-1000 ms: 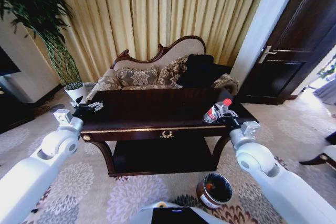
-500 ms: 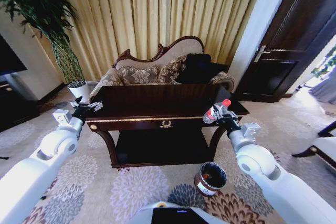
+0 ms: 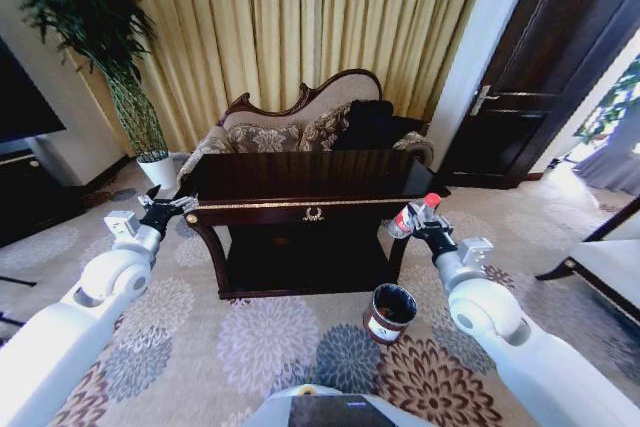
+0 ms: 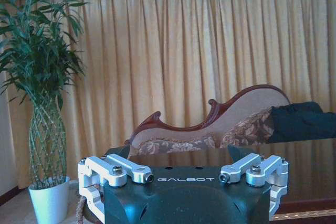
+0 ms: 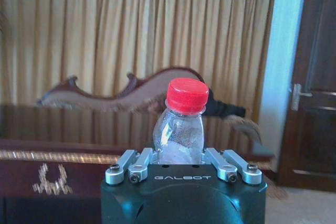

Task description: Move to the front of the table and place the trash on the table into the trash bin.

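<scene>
A clear plastic bottle with a red cap is held in my right gripper, which is shut on the bottle's body and hangs in the air just off the front right corner of the table. The dark glossy table carries a gold emblem on its front. On the carpet below and slightly left of the bottle stands the round brown trash bin, its black inside open upward. My left gripper is open and holds nothing, level with the table's front left corner.
A carved sofa with a dark cushion stands behind the table. A tall plant in a white pot is at the back left, and a dark door is at the right. Patterned carpet lies open in front.
The whole head view has shifted: the camera has drawn back, so the table looks smaller and farther and the bin shows fully. Both arms keep their pose, bottle still held.
</scene>
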